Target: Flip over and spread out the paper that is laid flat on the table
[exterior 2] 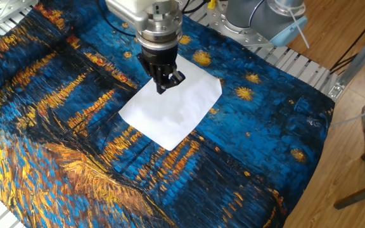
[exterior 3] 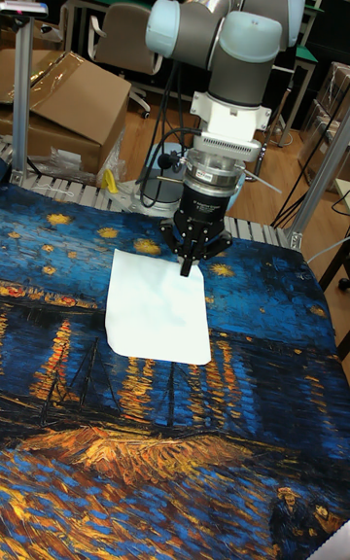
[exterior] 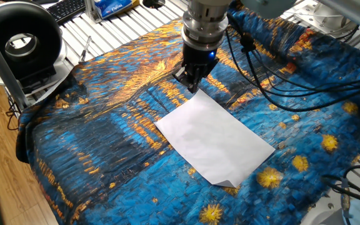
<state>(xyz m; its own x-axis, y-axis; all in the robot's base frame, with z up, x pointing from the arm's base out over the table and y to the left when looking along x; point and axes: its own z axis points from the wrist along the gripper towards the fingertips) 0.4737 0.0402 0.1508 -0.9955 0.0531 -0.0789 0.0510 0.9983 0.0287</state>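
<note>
The paper (exterior: pixel 214 137) (exterior 2: pixel 173 111) (exterior 3: pixel 156 312) is a plain white sheet lying flat on the table (exterior: pixel 105 137) (exterior 2: pixel 56 126) (exterior 3: pixel 243 424), which is draped in blue-and-orange cloth. Its near corner curls up slightly in one fixed view. My gripper (exterior: pixel 192 87) (exterior 2: pixel 163 85) (exterior 3: pixel 187 268) points straight down high over the sheet's inner part. Its fingers are pressed together into one tip, with nothing visibly between them. The tip does not touch the sheet.
Black cables (exterior: pixel 280 69) trail from the arm across the cloth. A black round device (exterior: pixel 20 40) and a keyboard (exterior: pixel 67 7) sit on white slats to one side. The arm's base (exterior 2: pixel 258 19) stands by the table edge, and a cardboard box (exterior 3: pixel 58 103) lies behind it.
</note>
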